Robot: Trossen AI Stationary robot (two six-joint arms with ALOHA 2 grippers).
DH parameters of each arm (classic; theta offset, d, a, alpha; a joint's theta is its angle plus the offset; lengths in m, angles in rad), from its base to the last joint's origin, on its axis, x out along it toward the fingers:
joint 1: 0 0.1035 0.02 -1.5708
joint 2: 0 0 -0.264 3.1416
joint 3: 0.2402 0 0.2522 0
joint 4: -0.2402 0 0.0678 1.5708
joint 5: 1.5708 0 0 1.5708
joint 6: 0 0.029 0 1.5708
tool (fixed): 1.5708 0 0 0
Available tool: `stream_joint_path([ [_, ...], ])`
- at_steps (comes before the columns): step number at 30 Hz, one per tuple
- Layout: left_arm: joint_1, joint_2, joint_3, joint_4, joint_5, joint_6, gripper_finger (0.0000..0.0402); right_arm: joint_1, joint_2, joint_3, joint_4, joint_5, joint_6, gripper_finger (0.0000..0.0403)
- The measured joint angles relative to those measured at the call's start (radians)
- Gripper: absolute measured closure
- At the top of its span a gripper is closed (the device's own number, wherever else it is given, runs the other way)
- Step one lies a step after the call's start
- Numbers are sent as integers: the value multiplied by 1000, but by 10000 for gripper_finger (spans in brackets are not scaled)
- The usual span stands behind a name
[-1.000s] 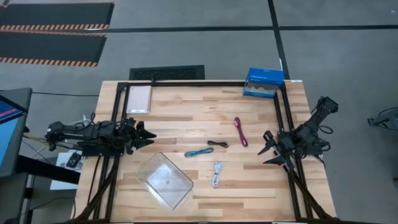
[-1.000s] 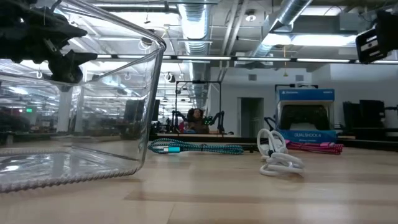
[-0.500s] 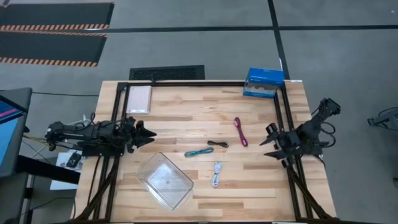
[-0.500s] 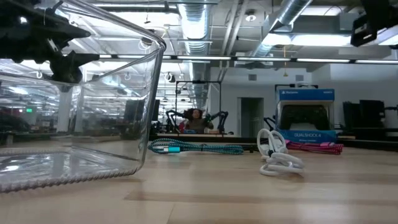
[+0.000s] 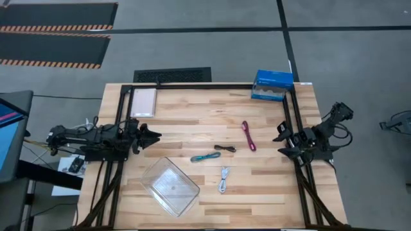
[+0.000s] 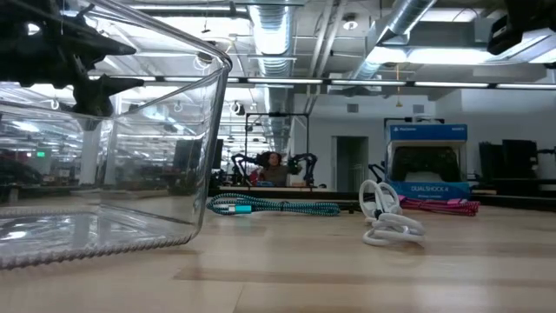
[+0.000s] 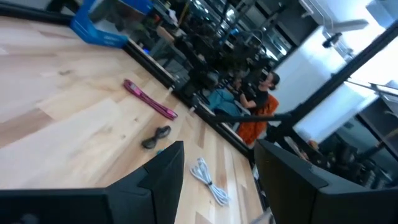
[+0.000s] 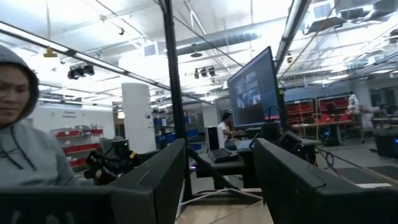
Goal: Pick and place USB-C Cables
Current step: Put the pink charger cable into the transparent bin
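Note:
Four coiled cables lie on the wooden table, none touched. The pink cable [image 5: 248, 135] lies farthest right, the dark cable [image 5: 225, 149] and teal cable [image 5: 205, 157] sit mid-table, and the white cable [image 5: 223, 179] is nearest. The low view shows the teal cable [image 6: 274, 207], white cable [image 6: 387, 217] and pink cable [image 6: 439, 205]. The left wrist view shows the pink cable [image 7: 149, 99], dark cable [image 7: 155, 137] and white cable [image 7: 208, 177]. My left gripper [image 5: 153, 136] [image 7: 217, 149] hovers open at the left edge, pointing at them. My right gripper [image 5: 281, 140] [image 8: 219, 146] is open at the right edge, tipped up toward the room.
A clear tray [image 5: 170, 186] [image 6: 113, 174] stands on the table's near left part. A blue box [image 5: 272, 85] sits at the far right corner and a flat pale pad [image 5: 143, 102] at the far left. A black frame rail [image 5: 289, 122] runs along the right side. A hooded person [image 8: 25, 143] shows beyond.
My right gripper has drawn back toward the table's right edge and slightly toward the far edge, tipping upward away from the cables. The cables and tray lie as before.

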Motion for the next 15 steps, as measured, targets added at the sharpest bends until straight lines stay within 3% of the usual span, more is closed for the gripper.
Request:
stream_joint_path([
  [9,0,0,0,9,-77,-1,216,-51,0,1,23,11,-3,186],
  [15,0,0,1,13,-124,-6,216,-98,0,1,50,108,71,186],
])
